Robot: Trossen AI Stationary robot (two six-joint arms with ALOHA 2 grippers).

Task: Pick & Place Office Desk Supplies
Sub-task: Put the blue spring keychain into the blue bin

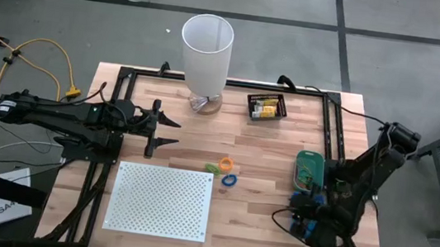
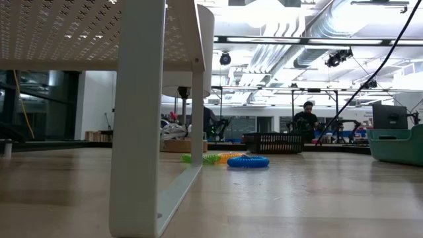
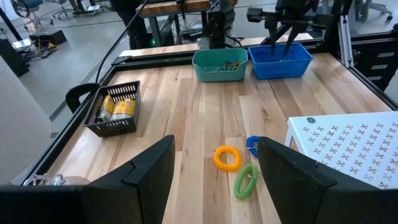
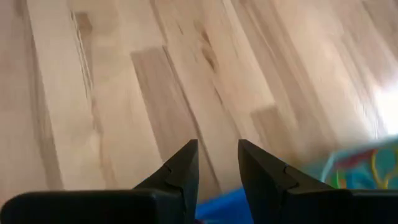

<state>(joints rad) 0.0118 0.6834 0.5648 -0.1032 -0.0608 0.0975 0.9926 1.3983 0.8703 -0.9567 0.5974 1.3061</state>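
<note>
Three ring-shaped loops lie flat on the wooden table just beyond the white perforated board: orange (image 1: 226,162), green (image 1: 213,168) and blue (image 1: 230,179). Yellow-orange packets (image 3: 117,108) sit in a black basket (image 1: 267,106). My left gripper (image 1: 171,131) hangs open at the table's left, pointing toward the loops and well short of them. My right gripper (image 4: 217,158) is slightly open at the table's right, above the left edge of a blue basket (image 3: 280,59), with nothing between its fingers.
A teal bin (image 1: 308,168) holding small coloured items stands beside the blue basket on the right. A tall white cylinder (image 1: 205,55) stands at the far middle. The white perforated board (image 1: 160,200) stands on legs at the near middle. A person (image 2: 307,119) shows far behind the table.
</note>
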